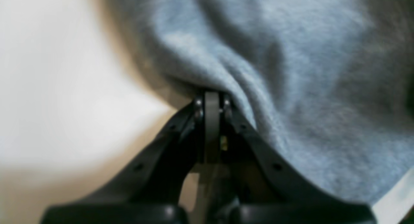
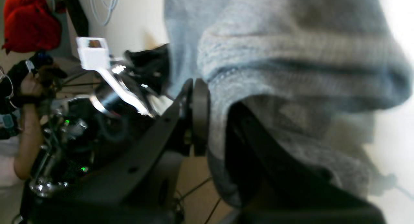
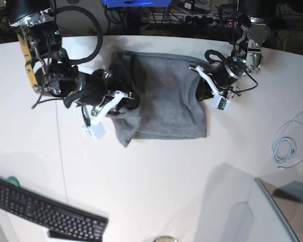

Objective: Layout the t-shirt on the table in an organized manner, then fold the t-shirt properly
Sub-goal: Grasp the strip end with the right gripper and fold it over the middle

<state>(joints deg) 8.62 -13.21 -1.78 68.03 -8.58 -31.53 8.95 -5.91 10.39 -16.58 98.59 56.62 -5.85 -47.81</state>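
No writing or label can be read anywhere. On the table (image 3: 156, 171), near its far edge, the right gripper (image 3: 125, 98) is pinched onto the t-shirt (image 3: 164, 103) at one side. The left gripper (image 3: 201, 86) is pinched onto the opposite side. A keyboard (image 3: 45, 210) sits at the near corner.

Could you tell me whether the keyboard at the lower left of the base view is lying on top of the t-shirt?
No, the keyboard lies on bare table, well apart from the t-shirt.
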